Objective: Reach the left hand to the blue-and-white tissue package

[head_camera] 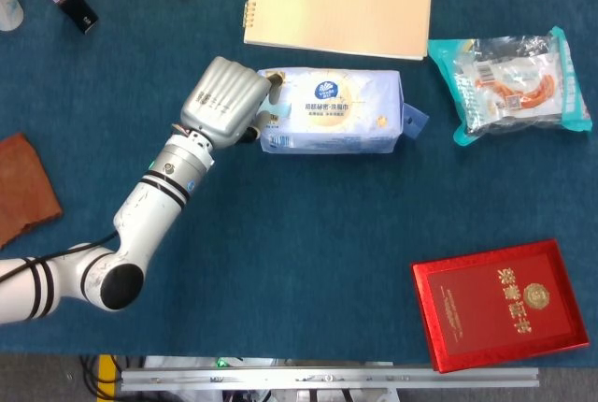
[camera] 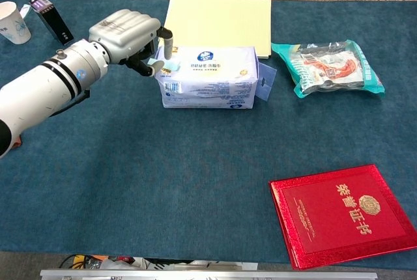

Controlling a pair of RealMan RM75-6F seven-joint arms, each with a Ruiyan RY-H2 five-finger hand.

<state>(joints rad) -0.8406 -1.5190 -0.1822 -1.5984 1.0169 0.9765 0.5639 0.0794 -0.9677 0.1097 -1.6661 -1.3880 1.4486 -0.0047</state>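
Reach basically done: left hand (head_camera: 222, 101) sat at the tissue pack's (head_camera: 336, 110) end, fingers curled, grasp unclear; next, confirm contact.

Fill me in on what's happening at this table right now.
The robot's left hand is at the left end of the blue-and-white tissue package, which lies flat on the blue tablecloth. Its fingers are curled around that end and seem to touch the wrapper, but whether they grip it cannot be told. The right hand is not in view. Nearby lie a tan spiral notebook, a teal snack bag and a red certificate folder, all untouched.
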